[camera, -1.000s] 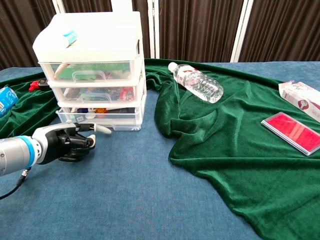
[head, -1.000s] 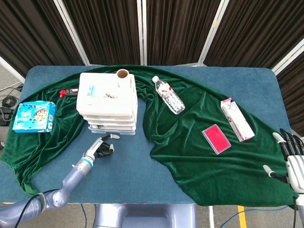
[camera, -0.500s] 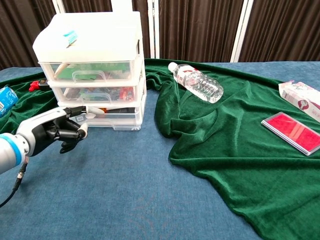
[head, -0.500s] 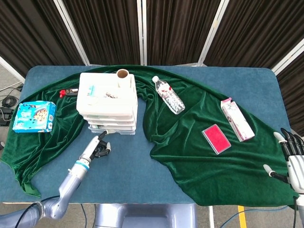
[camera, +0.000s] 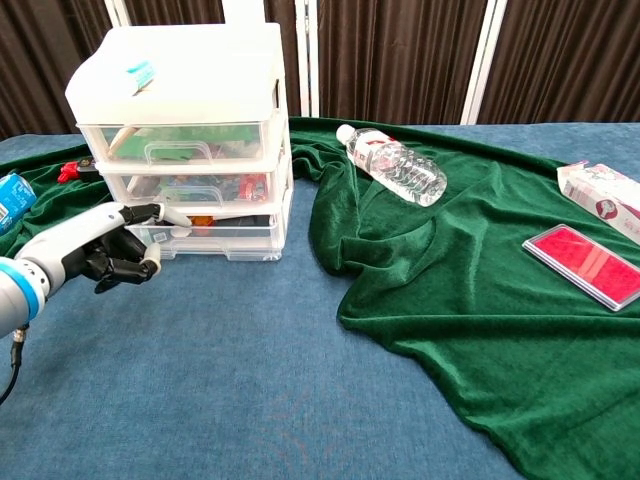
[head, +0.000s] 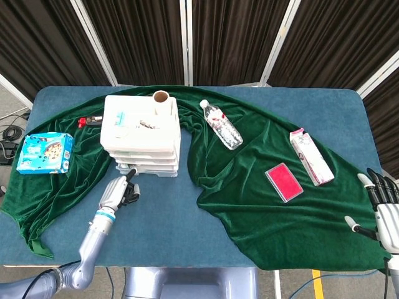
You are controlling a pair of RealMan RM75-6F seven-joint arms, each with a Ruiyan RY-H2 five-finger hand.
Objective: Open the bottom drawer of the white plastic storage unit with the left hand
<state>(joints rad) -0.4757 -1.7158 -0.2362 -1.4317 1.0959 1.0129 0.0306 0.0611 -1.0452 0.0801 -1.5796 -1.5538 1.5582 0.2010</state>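
Observation:
The white plastic storage unit [head: 142, 132] [camera: 182, 140] stands on the green cloth with three clear drawers. Its bottom drawer [camera: 207, 236] sits slightly pulled out, ahead of the two above. My left hand [camera: 103, 250] [head: 121, 189] hovers just in front of the drawer's left end. Most of its fingers are curled in and hold nothing, while one outstretched fingertip [camera: 172, 217] reaches the drawer front; whether it touches is unclear. My right hand [head: 384, 208] hangs at the table's front right corner with fingers spread and empty; the chest view does not show it.
On the green cloth [head: 249, 187] lie a water bottle [head: 222, 124] [camera: 392, 164], a white-and-pink carton [head: 310, 157] and a red flat box [head: 283, 182] [camera: 590, 264]. A blue snack pack [head: 45, 152] lies at the left. A cardboard tube [head: 161, 97] stands on top of the unit.
My left hand has swung slightly left at the bottom drawer's left front. The drawer and my right hand have stayed put.

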